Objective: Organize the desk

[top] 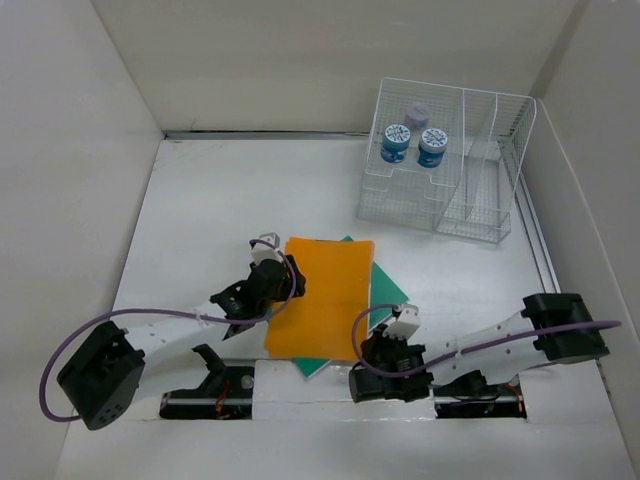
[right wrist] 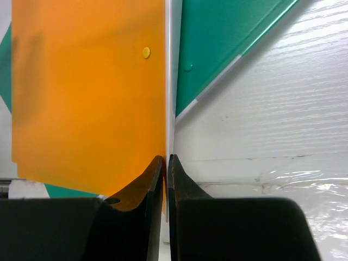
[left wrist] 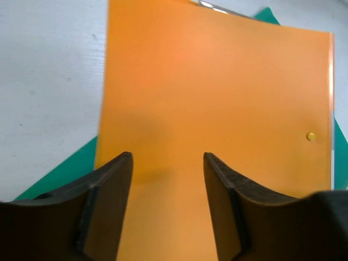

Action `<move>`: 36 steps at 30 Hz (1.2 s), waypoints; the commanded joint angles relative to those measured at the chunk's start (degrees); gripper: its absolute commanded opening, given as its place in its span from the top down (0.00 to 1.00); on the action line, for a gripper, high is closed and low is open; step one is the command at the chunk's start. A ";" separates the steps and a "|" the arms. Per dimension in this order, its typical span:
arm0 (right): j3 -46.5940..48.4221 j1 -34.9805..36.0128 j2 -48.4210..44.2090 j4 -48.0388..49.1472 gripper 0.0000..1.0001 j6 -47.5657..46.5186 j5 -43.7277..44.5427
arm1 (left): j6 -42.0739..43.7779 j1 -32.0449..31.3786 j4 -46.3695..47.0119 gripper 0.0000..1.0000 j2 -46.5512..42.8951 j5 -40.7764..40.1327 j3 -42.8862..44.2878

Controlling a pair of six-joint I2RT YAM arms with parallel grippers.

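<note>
Right jaws pinch orange folder [top: 322,295] at 5 o'clock edge, guess to peel off green folder [top: 388,288]; left jaws released, hovering.

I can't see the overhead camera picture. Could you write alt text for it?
An orange folder lies on a green folder on a white desk; the right gripper pinches the orange one's near right edge, the left gripper hovers open at its left edge. A wire rack at back right holds three small jars.

green folder [top: 388,288]: mostly under orange folder [top: 322,298] | rear jar [top: 417,113]: partly behind blue jars [top: 397,144]
</note>
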 commanded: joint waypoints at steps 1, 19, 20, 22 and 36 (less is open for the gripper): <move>-1.74 0.46 -2.64 -1.29 1.00 -2.00 -1.31 | -4.57 1.34 -2.22 0.51 -1.42 -4.40 -0.66; -6.13 -12.96 -19.25 19.26 0.36 -44.32 -0.32 | -7.50 1.88 5.69 0.78 6.66 -0.45 -4.01; -6.13 -14.98 -19.86 21.46 0.35 -46.13 -1.57 | -7.58 1.88 5.69 0.78 6.75 -0.54 -3.92; -7.79 -21.55 -21.27 26.11 0.32 -55.31 -7.77 | -7.41 1.88 5.69 0.78 6.75 -0.45 -4.18; -14.57 -39.79 -9.61 53.19 0.35 -66.54 -29.34 | -6.35 1.88 7.36 0.84 6.84 1.66 -4.97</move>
